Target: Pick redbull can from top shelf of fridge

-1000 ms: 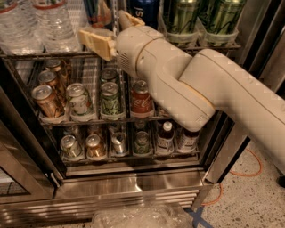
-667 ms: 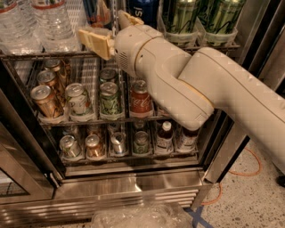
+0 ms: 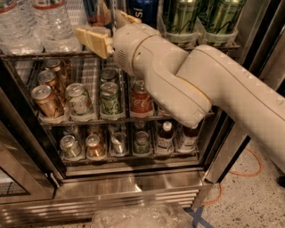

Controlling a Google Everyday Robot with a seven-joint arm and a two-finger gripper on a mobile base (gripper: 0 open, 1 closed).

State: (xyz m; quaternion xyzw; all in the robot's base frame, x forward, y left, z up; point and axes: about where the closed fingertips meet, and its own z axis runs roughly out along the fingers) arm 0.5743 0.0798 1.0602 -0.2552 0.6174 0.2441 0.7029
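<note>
The fridge point(image 3: 133, 180) stands open with chrome wire racks inside. On the top shelf point(image 3: 40, 54) the redbull can point(image 3: 95, 10) shows only its lower part, dark blue with red, cut off by the top edge of the view. My gripper point(image 3: 109, 29) is at the front of that shelf, right at the can. One tan finger point(image 3: 91, 40) lies low and left in front of the can, the other point(image 3: 128, 18) to its right. The fingers are spread apart. I cannot tell if they touch the can.
On the top shelf, clear water bottles point(image 3: 44, 22) stand left, a blue Pepsi can point(image 3: 144, 11) and tall green cans point(image 3: 180, 15) right. Short cans point(image 3: 111, 98) fill the middle rack, cans and small bottles point(image 3: 164, 136) the lower one. My arm point(image 3: 213, 93) crosses from the right.
</note>
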